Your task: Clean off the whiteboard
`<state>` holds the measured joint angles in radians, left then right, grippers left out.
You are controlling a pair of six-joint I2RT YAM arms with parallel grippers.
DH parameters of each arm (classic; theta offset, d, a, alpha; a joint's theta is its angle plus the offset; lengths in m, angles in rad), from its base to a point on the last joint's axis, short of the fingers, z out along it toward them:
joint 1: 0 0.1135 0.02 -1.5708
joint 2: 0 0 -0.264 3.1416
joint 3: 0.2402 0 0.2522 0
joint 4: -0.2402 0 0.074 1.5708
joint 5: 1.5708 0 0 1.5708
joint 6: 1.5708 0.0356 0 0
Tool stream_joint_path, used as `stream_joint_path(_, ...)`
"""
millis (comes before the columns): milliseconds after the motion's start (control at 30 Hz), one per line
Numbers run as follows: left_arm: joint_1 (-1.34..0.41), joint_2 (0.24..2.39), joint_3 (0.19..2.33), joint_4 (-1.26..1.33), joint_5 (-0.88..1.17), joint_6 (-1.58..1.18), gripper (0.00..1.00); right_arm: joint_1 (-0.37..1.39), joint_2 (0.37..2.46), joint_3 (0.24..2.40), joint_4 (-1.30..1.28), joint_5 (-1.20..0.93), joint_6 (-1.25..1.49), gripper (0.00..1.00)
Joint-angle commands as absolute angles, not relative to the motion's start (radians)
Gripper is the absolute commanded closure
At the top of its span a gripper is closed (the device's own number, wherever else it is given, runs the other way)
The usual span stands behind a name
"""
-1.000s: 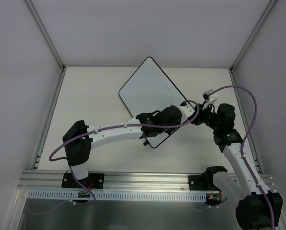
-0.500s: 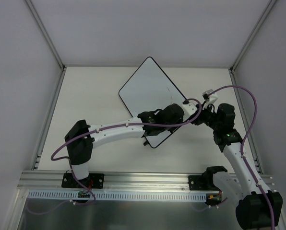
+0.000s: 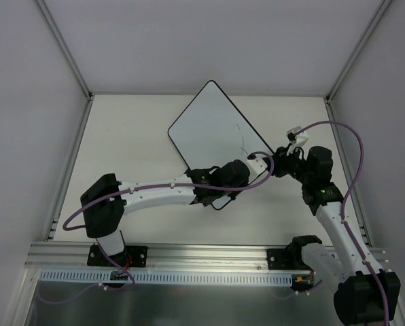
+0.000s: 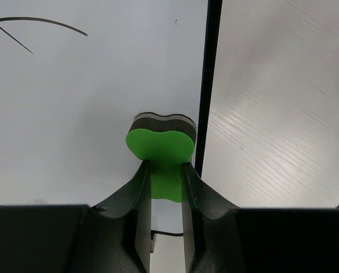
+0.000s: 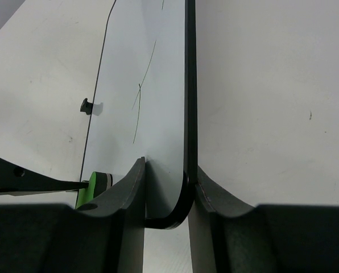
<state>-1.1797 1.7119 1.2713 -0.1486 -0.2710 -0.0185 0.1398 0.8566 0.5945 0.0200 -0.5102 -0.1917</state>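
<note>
Left gripper point(image 4: 165, 170) clamped the green eraser point(image 4: 160, 145), flat on the whiteboard point(image 3: 209, 129) beside its frame. Right gripper point(image 5: 168, 173) pinched the board's corner. Thin pen strokes point(image 4: 44, 23) visible.

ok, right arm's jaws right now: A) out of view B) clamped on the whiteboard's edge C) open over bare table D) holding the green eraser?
B: the right wrist view shows them pinching the whiteboard frame at a rounded corner; the green eraser sits in the left jaws.

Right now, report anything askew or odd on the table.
The whiteboard sits skewed on the table, one corner pinched in the right gripper; the left gripper holds the eraser on it. Faint pen lines show.
</note>
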Motion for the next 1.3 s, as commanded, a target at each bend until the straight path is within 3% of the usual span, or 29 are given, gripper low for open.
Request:
stream_joint_path(0,-1.189,1.736,1.252,-0.192,-0.250,-0.045,1.00,0.189,0.876,0.578,-0.094,-0.540,-0.402,1.00)
stream_joint_path(900,-0.720,1.985,1.743,-0.195,-0.143,0.078,1.00,0.210,0.896,0.583,-0.103,-0.532,-0.413,1.00)
stream_joint_path(1267,-0.742,2.023,1.822,-0.195,-0.019,0.190,1.00,0.213,0.903,0.586,-0.103,-0.531,-0.419,1.00)
